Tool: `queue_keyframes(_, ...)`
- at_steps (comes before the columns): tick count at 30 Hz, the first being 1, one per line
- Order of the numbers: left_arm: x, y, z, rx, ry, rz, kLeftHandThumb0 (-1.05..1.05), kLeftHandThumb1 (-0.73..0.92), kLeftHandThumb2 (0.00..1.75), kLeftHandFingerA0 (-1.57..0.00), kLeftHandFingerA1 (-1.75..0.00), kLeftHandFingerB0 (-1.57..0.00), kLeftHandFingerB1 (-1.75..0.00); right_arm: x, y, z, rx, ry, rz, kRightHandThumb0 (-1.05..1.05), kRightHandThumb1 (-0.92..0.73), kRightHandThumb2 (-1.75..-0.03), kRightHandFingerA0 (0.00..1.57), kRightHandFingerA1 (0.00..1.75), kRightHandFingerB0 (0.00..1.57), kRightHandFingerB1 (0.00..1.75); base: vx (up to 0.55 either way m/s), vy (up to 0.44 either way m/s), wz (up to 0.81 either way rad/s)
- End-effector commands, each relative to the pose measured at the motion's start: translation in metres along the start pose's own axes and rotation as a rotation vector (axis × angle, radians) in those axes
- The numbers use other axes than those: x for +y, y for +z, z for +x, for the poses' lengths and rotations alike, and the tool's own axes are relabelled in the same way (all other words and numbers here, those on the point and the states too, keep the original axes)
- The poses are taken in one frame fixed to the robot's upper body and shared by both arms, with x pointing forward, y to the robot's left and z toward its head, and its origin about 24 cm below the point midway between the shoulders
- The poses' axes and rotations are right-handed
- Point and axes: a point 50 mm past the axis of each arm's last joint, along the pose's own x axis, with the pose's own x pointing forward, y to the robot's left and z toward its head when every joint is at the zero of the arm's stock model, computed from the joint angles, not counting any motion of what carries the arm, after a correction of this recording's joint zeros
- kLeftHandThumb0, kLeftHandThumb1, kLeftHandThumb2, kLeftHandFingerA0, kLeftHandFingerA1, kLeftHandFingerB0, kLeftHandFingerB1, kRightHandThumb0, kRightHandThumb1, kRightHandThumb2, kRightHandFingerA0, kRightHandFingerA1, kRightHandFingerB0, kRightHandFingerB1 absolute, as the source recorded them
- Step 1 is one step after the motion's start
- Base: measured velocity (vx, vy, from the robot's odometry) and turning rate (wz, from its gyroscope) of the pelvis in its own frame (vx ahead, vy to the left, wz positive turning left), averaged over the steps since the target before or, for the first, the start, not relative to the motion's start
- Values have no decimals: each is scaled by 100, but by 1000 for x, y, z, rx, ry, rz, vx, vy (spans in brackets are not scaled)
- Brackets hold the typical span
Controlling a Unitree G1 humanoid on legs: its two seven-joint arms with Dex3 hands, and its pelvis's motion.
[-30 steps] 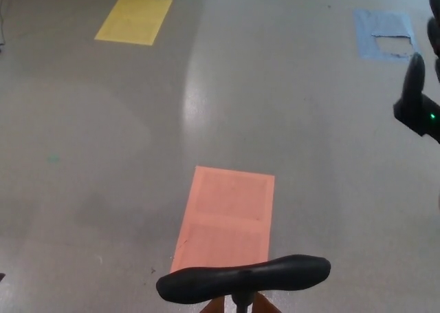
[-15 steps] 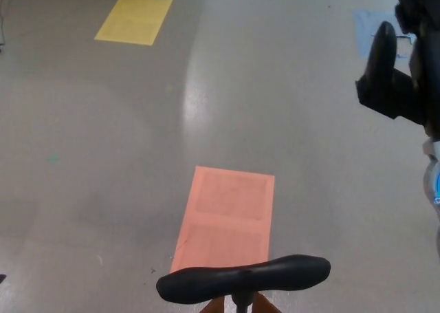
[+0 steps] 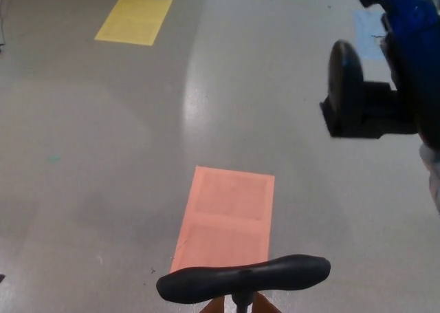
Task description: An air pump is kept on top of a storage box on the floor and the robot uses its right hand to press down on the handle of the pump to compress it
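Observation:
The pump's black T-shaped handle (image 3: 244, 278) lies crosswise at the bottom middle of the head view, with its shaft and a bit of orange-brown body (image 3: 237, 304) just below it. The storage box under it is out of sight. My right hand (image 3: 385, 86) hangs in the air at the upper right, well above and to the right of the handle, touching nothing. Its thumb (image 3: 344, 76) sticks out apart from the other fingers, so the hand is open. My left hand does not show.
The floor is grey and glossy. An orange rectangle (image 3: 227, 217) is marked on it just beyond the handle, a yellow one (image 3: 134, 18) at the far left, and a blue one (image 3: 371, 31) at the far right, partly behind my right hand.
My right hand has come further into view from the right edge, moving leftwards and looming larger. The pump handle has stayed where it was.

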Motion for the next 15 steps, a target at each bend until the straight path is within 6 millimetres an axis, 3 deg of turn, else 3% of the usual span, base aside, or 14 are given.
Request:
queue_keyframes(1,7,-10,-5,-17,-46,-3,-64,62,59,-31,-53,-34,-40,12,70,-2,-178,621,-261,-90,-92,-125,0,11,0,10,0,0,0)
queue_keyframes(15,3,-15,-5,4,-46,27,-62,63,60,-35,-51,-35,-37,22,53,-25,-30,761,-254,-88,-89,-121,0,13,0,14,0,0,0)
